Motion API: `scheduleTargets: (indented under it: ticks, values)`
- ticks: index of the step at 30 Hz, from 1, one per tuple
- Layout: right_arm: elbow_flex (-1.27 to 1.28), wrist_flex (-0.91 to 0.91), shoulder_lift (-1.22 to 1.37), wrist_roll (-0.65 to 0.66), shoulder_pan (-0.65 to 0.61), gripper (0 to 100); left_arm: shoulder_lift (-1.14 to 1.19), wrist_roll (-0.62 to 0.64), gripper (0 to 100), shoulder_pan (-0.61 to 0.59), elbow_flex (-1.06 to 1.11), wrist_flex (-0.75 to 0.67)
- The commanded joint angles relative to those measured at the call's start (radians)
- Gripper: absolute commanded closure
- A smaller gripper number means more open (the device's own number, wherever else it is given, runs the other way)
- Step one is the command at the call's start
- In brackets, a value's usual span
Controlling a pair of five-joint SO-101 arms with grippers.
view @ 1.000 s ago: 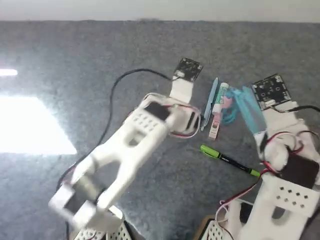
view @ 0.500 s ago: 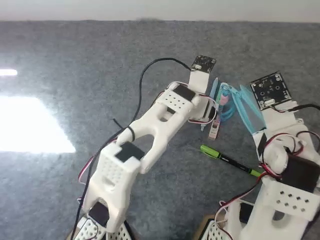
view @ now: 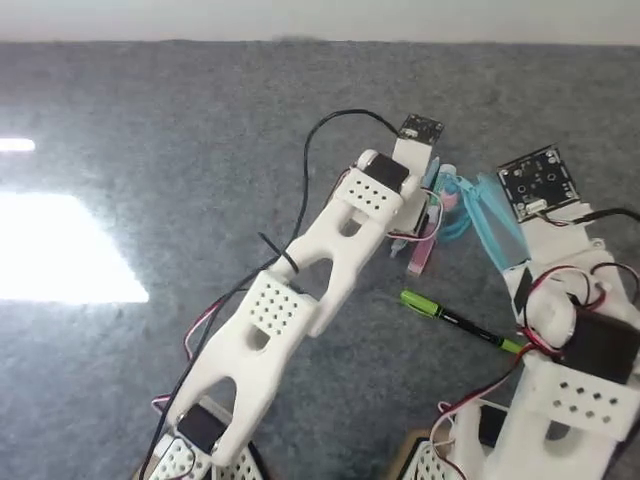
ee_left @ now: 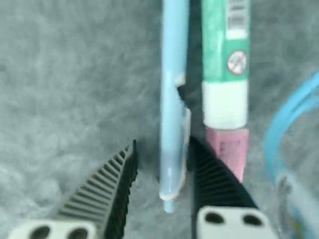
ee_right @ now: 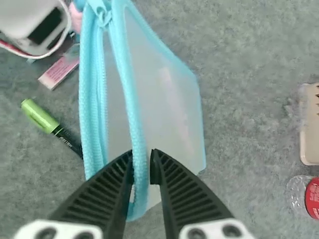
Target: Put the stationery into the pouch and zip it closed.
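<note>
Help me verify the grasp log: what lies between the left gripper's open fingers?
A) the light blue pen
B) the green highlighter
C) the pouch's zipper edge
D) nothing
A: in the left wrist view the light blue pen lies between the open fingers of the left gripper; the edge of the pouch is pinched by the right gripper instead.

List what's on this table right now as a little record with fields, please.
Surface: grey table
Left gripper: open, one finger on each side of the light blue pen
Right gripper: shut on the zip edge of the blue pouch, which looks unzipped
Beside the pen: glue stick, pink item
Lying apart: green marker, not yet in the pouch
</note>
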Motion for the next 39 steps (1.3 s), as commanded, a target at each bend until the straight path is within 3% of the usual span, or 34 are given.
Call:
scheduleTargets:
  ticks: [1,5,9,20,24,28,34,39]
  values:
    - [-0.051,0.013,0.008,0.009,-0.021,99.0,0.086,-0.046,91,-0.003,-0.226,0.133]
    - [-0.049,0.016,0.01,0.003,-0.024,99.0,0.123,-0.06,99,-0.032,-0.303,0.147]
    - [-0.049,0.019,0.01,0.002,-0.021,99.0,0.064,-0.064,99,-0.072,-0.3,0.147]
    - [-0.044,0.007,0.01,0.002,-0.024,99.0,-0.367,-0.107,99,-0.232,-0.133,0.149]
    - [-0.043,-0.007,0.01,-0.011,-0.025,99.0,-0.644,-0.209,99,-0.252,0.088,0.149]
    - [-0.043,-0.007,0.01,-0.028,-0.028,99.0,-1.007,-0.338,99,-0.216,0.446,0.147]
    - [-0.043,-0.005,0.007,-0.028,-0.125,99.0,-1.527,-0.706,99,-0.068,1.032,0.147]
    - [-0.043,0.002,0.008,-0.028,-0.206,99.0,-1.838,-0.89,99,-0.057,1.346,0.147]
